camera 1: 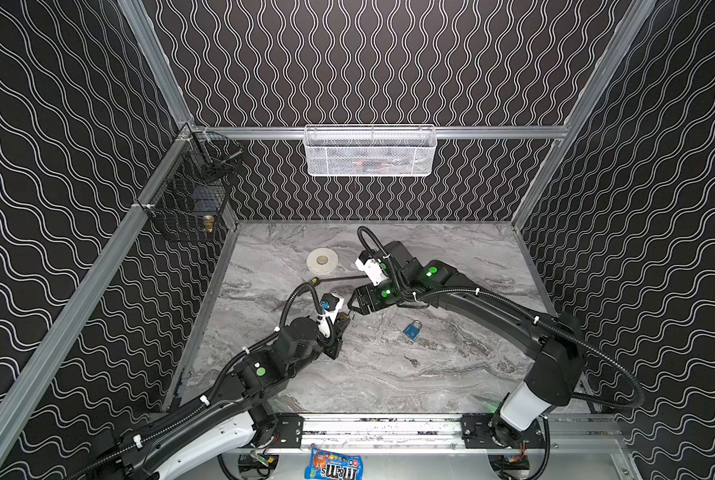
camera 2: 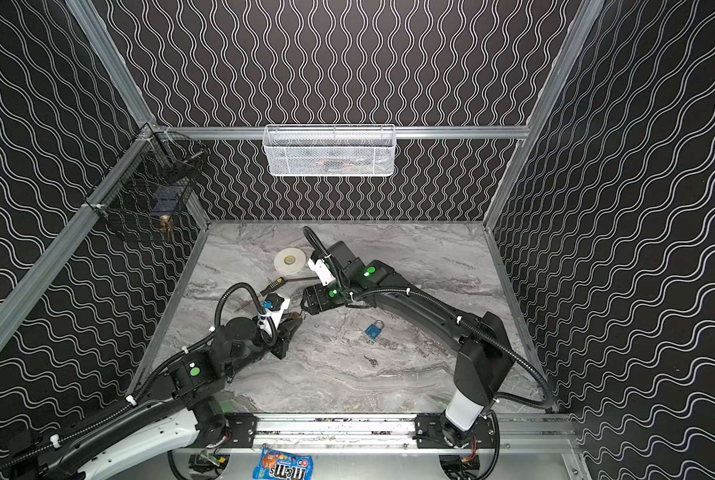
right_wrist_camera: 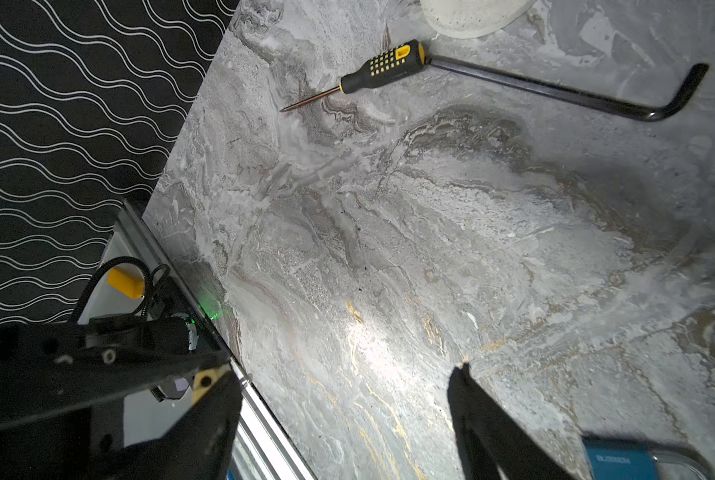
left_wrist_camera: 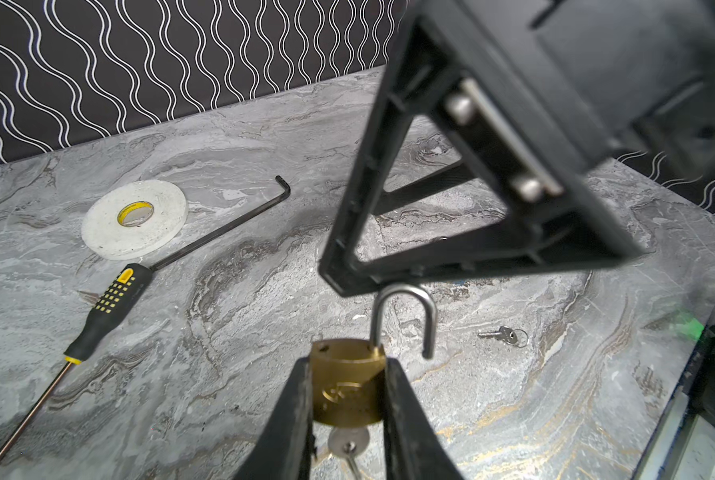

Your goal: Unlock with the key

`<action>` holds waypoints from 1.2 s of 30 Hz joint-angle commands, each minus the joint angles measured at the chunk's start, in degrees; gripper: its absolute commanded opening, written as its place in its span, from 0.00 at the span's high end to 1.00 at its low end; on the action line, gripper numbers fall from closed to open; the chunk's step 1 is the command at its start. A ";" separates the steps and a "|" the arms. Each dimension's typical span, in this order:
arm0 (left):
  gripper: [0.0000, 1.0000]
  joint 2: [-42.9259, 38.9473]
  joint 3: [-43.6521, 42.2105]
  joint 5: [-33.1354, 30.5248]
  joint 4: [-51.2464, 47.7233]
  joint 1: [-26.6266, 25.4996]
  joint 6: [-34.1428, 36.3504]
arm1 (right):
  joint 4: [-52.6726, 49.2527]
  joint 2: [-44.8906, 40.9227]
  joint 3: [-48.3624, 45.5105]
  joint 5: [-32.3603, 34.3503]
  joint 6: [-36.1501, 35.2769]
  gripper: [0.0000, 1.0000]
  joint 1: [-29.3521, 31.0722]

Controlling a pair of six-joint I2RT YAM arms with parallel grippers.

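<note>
Marble table [left_wrist_camera: 223,332]; key [left_wrist_camera: 348,446] half hidden beneath brass padlock [left_wrist_camera: 347,386].

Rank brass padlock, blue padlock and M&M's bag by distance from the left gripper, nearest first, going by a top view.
1. Brass padlock: clamped in the left gripper.
2. Blue padlock: on the table, right of the gripper.
3. M&M's bag: beyond the table's front edge, farthest.
</note>
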 commanded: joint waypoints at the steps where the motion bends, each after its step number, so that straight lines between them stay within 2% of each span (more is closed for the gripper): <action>1: 1.00 0.16 -0.01 -1.16 1.97 0.11 0.09 | -0.43 -1.01 -0.76 0.76 -1.02 0.20 -0.04; 7: 1.00 1.33 0.33 -2.81 -0.48 0.12 -2.03 | 0.90 -3.39 -3.36 3.79 0.08 0.19 -0.99; 14: 1.00 6.26 1.97 -3.27 -9.74 0.12 -9.76 | 6.43 -8.13 -7.22 7.05 2.49 0.15 -2.49; 18: 1.00 11.74 3.65 -2.76 -17.03 0.12 -14.48 | 9.29 -10.29 -8.48 6.91 4.74 0.10 -4.00; 21: 1.00 16.25 3.86 -1.51 -19.04 0.12 -16.93 | 11.69 -11.45 -8.78 6.92 6.66 0.01 -5.21; 29: 1.00 30.84 6.70 3.05 -19.67 0.18 -18.75 | 14.57 -13.32 -8.15 5.31 10.15 0.01 -8.36; 36: 0.89 41.10 9.33 4.82 -19.45 0.64 -18.72 | 13.87 -15.27 -7.91 5.00 12.36 0.01 -10.06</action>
